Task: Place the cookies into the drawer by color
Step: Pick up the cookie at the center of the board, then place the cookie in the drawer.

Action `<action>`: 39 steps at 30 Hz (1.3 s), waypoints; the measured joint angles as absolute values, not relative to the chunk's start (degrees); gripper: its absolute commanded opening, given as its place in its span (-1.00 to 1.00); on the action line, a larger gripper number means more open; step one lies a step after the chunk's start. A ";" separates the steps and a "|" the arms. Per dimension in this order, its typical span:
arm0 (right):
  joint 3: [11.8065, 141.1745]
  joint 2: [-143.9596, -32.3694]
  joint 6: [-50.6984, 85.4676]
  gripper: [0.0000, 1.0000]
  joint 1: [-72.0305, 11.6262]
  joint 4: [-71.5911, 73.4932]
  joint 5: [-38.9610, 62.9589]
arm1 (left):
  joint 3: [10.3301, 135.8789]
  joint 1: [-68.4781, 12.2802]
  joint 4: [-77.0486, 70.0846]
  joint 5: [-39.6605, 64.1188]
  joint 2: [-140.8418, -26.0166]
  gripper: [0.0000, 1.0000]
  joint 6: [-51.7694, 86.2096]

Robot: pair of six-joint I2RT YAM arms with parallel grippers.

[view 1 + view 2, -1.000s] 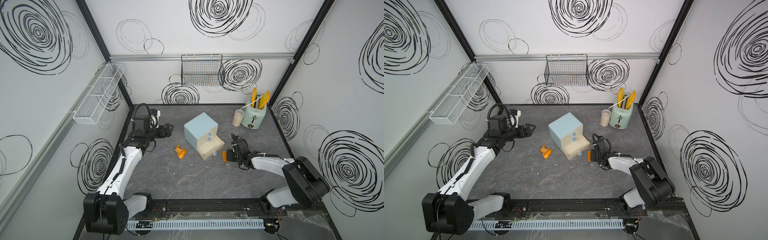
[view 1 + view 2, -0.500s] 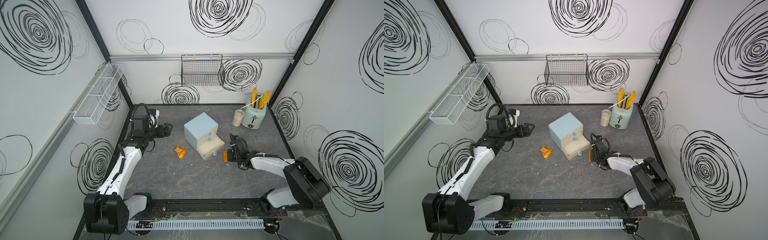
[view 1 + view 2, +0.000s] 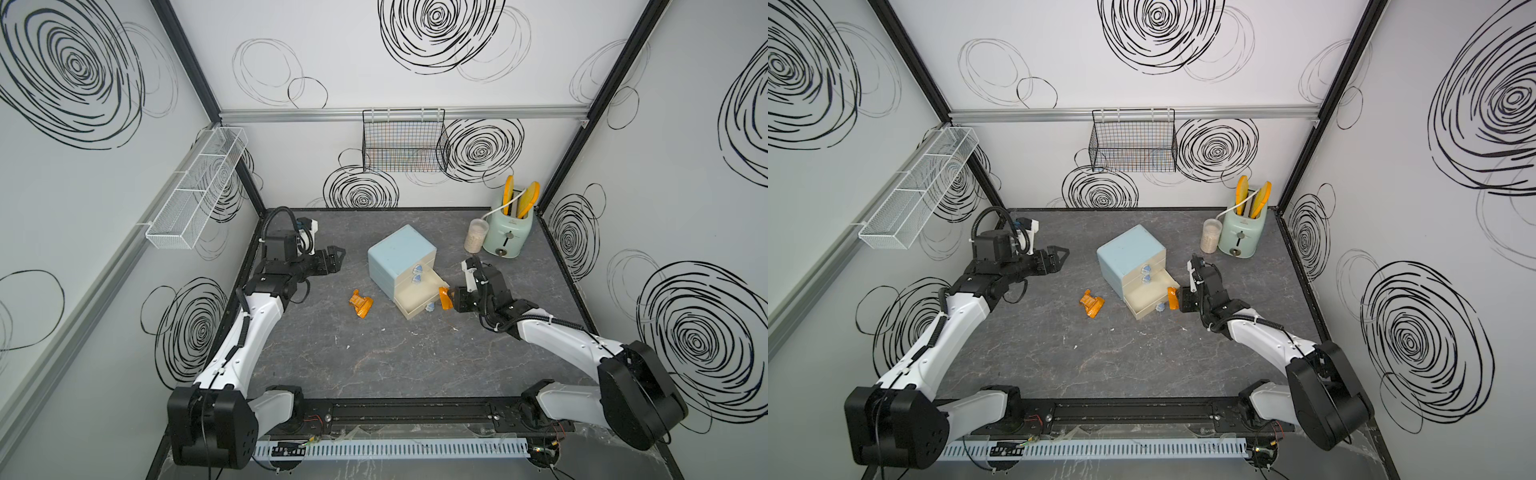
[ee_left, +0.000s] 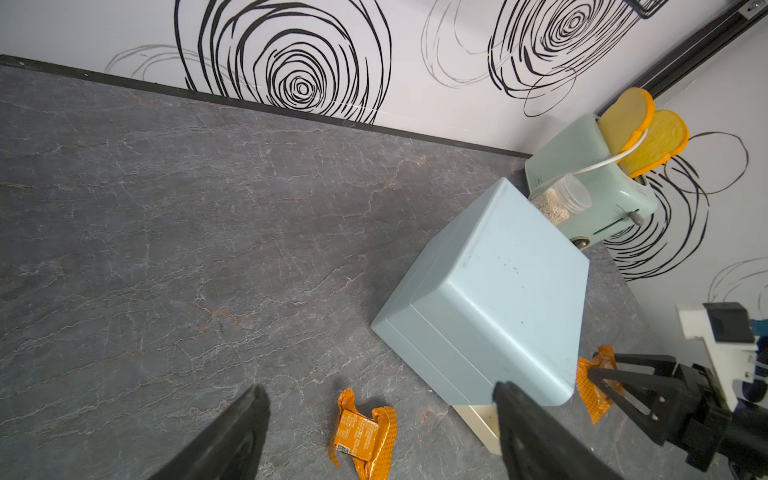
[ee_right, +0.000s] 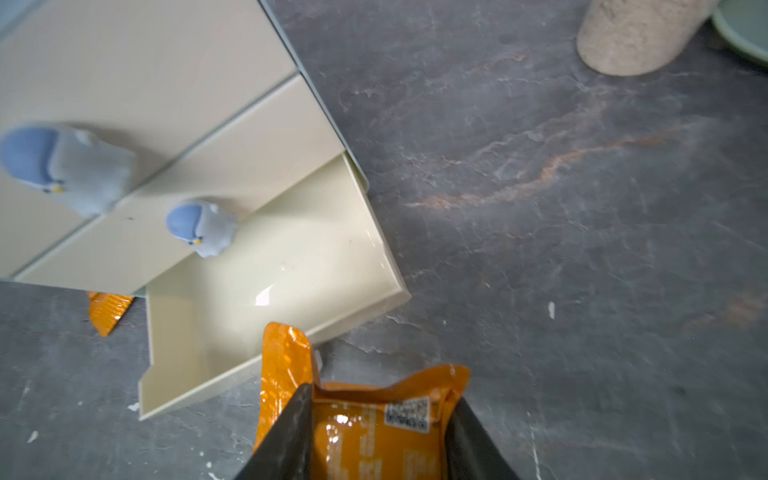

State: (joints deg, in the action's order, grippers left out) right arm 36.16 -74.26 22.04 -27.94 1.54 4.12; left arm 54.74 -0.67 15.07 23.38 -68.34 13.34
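Observation:
The drawer (image 3: 401,257) (image 3: 1128,257) is a pale-blue chest mid-table, its bottom cream drawer (image 3: 417,302) (image 5: 270,282) pulled open and bare inside. My right gripper (image 3: 451,300) (image 3: 1179,300) (image 5: 380,395) is shut on an orange cookie (image 3: 444,298) (image 3: 1172,298) (image 5: 374,428), held just off the open drawer's right front corner. Another orange cookie lies crumpled on the table left of the chest. My left gripper (image 3: 336,257) (image 3: 1061,255) (image 4: 380,395) hovers open and empty, left of the chest.
A mint-green toaster (image 3: 509,232) with toast slices and a small jar (image 3: 476,235) stand at the back right. A black wire basket (image 3: 405,141) hangs on the back wall, and a white wire shelf (image 3: 195,191) on the left wall.
My right gripper has closed on the orange cookie and carried it a little closer to the open drawer. The left arm has stayed where it was.

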 measured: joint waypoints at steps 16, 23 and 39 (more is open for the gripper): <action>48.49 -90.24 16.91 -0.19 -27.55 3.36 12.34 | 54.61 -0.60 15.00 24.03 -68.34 0.78 13.54; 50.02 -92.33 15.86 -0.19 -27.57 2.57 10.96 | 54.52 -0.34 14.92 24.21 -68.34 0.78 13.54; 51.81 -94.54 15.46 -0.15 -28.01 0.71 8.99 | 54.30 -0.19 14.92 24.23 -68.34 0.78 13.54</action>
